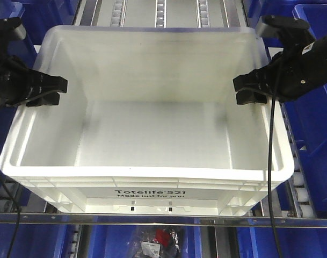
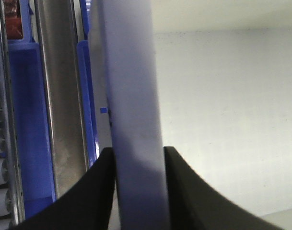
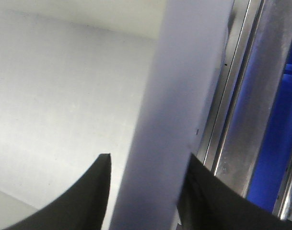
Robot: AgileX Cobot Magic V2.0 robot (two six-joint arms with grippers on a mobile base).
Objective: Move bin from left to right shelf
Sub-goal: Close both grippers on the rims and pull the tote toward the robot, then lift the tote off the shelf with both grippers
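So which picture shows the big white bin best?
The exterior front-facing view: nearly the whole white Totelife bin fits in it, so you see its inside and its print. Each wrist view shows just a close strip of its rim between two black fingers.

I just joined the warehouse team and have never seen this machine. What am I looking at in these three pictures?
It is a two-armed robot. The wide picture looks forward from its body: an empty white bin sits on a roller shelf among blue bins. The black parts are its left gripper and right gripper, one at each side wall. The other two pictures come from cameras on the wrists, looking past the dark fingers. The left fingers pinch the bin's wall between them; the right fingers straddle the opposite wall, but whether they clamp it is unclear.
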